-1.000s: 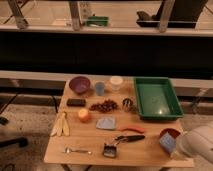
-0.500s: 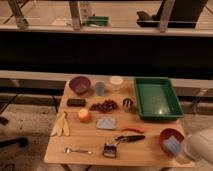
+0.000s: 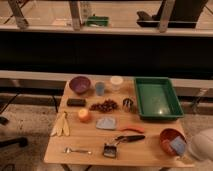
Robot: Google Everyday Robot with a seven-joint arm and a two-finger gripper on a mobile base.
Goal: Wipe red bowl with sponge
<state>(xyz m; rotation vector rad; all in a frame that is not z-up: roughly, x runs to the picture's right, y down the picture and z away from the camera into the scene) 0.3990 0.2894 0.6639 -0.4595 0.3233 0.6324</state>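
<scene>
Red bowl point(image 3: 166, 138) at the front-right corner of the desk point(image 3: 86, 138), sponge point(image 3: 178, 145) above it, near the right rim. Gripper point(image 3: 188, 150) coming in from the right edge, closed on the sponge. Bowl lying immediately left of gripper.

one camera | high, looking down at table point(image 3: 149, 151) | fingers point(image 3: 187, 149) lower right
</scene>
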